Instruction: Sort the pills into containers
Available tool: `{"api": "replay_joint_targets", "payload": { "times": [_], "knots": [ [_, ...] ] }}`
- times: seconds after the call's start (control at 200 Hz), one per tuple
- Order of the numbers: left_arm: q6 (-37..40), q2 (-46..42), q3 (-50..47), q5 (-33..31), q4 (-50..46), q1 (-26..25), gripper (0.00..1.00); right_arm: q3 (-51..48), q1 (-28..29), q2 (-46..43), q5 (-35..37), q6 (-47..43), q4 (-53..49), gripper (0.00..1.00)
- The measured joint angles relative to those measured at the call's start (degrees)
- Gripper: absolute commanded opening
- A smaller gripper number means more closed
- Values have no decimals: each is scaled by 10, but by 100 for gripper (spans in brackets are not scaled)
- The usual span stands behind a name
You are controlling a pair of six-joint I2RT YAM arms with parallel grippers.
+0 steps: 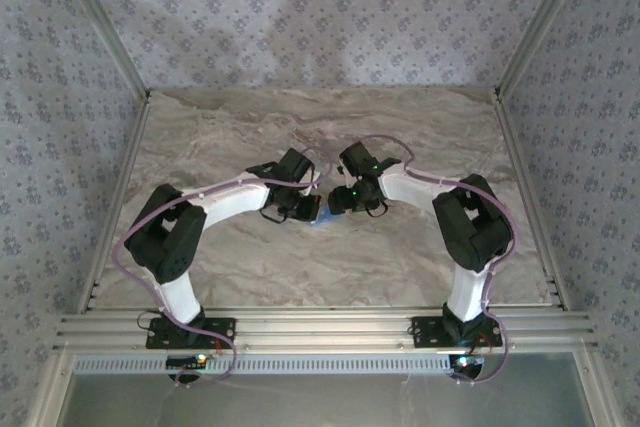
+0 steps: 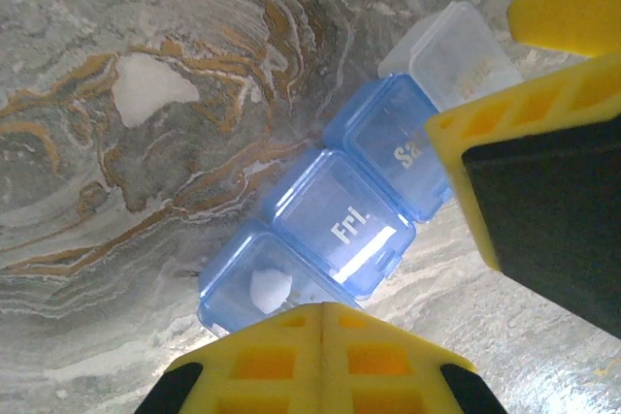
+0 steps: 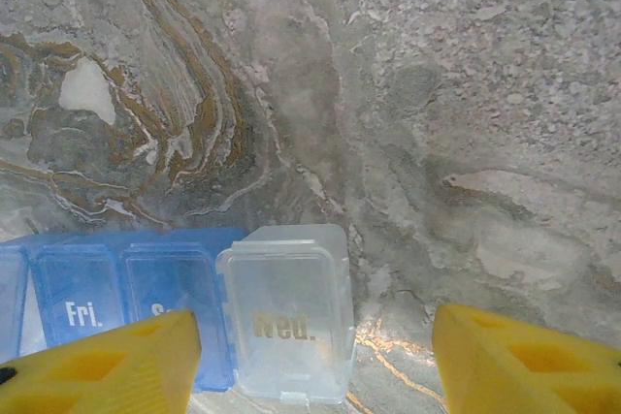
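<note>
The translucent blue plastic pill box, a strip of rounded square compartments, lies mid-desk on glossy marbled stone. A lumpy white pill sits inside. The left gripper has its yellow jaws pressed together. The right gripper has its jaws apart, astride the clear end compartment.

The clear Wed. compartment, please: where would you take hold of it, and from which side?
Probably from above, jaws across its two free opposite walls: the clear Wed. compartment lies flat on the table, and one side abuts its blue neighbour.

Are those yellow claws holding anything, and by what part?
Nothing gripped: left gripper shut empty over the pill box, right gripper open astride its clear Wed. compartment.
</note>
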Motion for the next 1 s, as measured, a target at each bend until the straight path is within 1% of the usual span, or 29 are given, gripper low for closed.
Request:
{"api": "replay_joint_targets", "payload": {
  "times": [0.395, 1.004],
  "knots": [
    [-4, 0, -9, -1, 10, -8, 0, 0, -3, 1, -6, 4, 0, 66],
    [-4, 0, -16, -29, 10, -8, 0, 10, -5, 11, -14, 4, -1, 65]
  ]
}}
